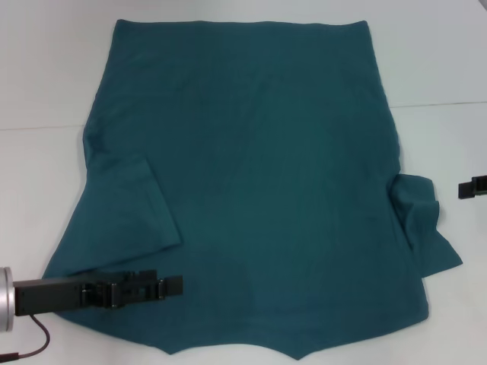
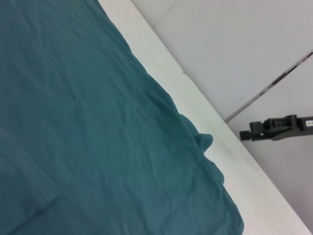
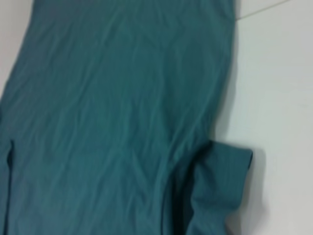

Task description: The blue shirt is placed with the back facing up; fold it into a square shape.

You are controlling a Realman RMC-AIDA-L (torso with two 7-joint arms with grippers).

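The blue shirt (image 1: 259,182) lies spread out flat on the white worktop (image 1: 46,84), plain side up, covering most of the surface in front of the robot. Its straight hem runs along the far edge, and the collar end points back toward the robot at the near edge. No lettering shows on the fabric.

On the robot's left, the sleeve (image 1: 125,217) is folded inward and lies flat on top of the body of the shirt. On the right, the other sleeve (image 1: 422,209) is bunched up and rumpled, sticking out past the side seam onto the worktop.

The left gripper (image 1: 171,286) reaches in low from the left side, over the near left corner of the shirt just below the folded sleeve. Its dark fingers are open, and they pinch no cloth but are held above it.

The right gripper (image 1: 466,188) sits at the far right edge, off the shirt and apart from the crumpled sleeve, holding nothing. Only its tip shows, so I cannot tell how its fingers are set.
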